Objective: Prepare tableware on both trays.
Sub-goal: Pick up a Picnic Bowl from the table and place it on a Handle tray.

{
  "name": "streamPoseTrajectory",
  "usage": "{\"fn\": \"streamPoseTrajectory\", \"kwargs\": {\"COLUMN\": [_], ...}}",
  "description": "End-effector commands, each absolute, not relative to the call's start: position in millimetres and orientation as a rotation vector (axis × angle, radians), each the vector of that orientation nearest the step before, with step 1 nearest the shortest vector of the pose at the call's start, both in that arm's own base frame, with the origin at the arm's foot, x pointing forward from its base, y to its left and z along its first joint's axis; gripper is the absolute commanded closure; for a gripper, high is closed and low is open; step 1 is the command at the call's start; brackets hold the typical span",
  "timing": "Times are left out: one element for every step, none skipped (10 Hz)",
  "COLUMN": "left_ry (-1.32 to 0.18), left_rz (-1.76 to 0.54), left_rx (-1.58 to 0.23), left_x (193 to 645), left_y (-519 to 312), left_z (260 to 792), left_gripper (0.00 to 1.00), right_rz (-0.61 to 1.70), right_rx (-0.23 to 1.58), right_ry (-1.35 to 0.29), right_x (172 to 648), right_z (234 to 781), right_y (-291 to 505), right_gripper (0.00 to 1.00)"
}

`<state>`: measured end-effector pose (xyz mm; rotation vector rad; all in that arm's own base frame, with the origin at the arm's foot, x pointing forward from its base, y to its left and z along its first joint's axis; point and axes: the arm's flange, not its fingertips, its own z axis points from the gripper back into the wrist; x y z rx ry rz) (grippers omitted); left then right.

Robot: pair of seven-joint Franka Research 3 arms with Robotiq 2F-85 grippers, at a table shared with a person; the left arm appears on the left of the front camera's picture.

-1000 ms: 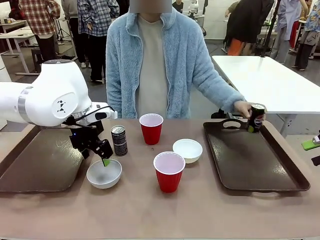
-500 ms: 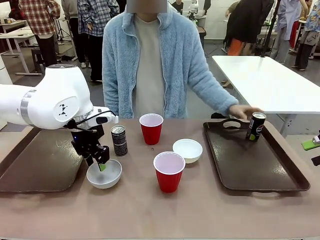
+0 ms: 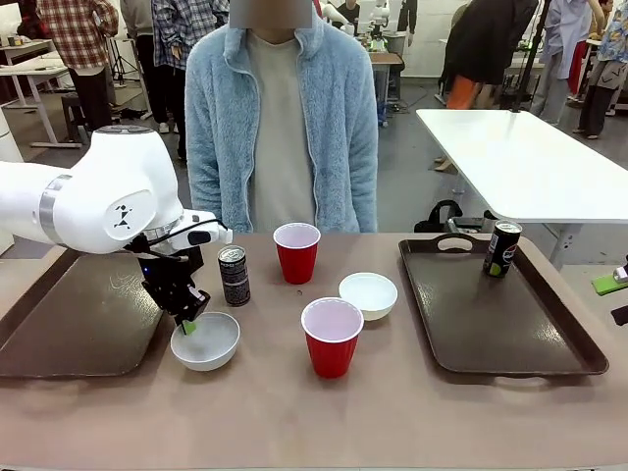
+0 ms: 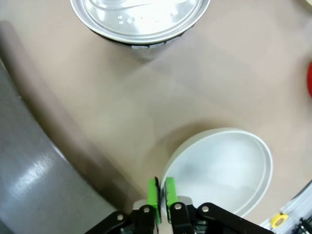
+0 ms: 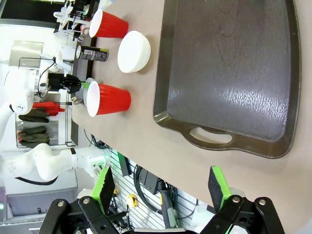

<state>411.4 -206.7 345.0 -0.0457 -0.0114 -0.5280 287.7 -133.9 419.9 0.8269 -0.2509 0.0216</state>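
The left hand (image 3: 188, 325) grips the bowl (image 3: 209, 345) at its left rim

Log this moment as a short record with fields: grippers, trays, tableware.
left gripper: shut on rim of near-left bowl
right gripper: open, holding nothing
right tray: can standing near its far rim
left tray: beside the gripped bowl
table between trays: second can, far cup, near cup, second bowl
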Motion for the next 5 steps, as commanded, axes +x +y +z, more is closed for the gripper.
{"fn": "streamPoseTrajectory", "kwargs": {"left_ry": [-0.002,0.004,0.008,0.035,0.045], "left_rz": [-0.537,-0.543,-0.55,-0.543,-0.532], "left_rx": [0.005,0.014,0.013,-0.006,-0.037], "left_x": [411.1,409.5,408.1,406.1,402.8], "left_y": [-207.4,-207.2,-207.3,-207.3,-207.1], "left_z": [346.6,346.4,347.2,348.2,352.7], "left_gripper": [1.0,1.0,1.0,1.0,1.0], "right_rz": [-0.002,-0.002,-0.002,-0.002,-0.002], "right_rx": [0.843,0.843,0.843,0.843,0.843], "right_ry": [-0.246,-0.246,-0.246,-0.246,-0.246], "right_x": [288.0,288.0,288.0,288.0,288.0], "right_z": [420.2,420.2,420.2,420.2,420.2], "right_y": [-132.8,-132.8,-132.8,-132.8,-132.8], "right_gripper": [0.0,0.0,0.0,0.0,0.0]}}
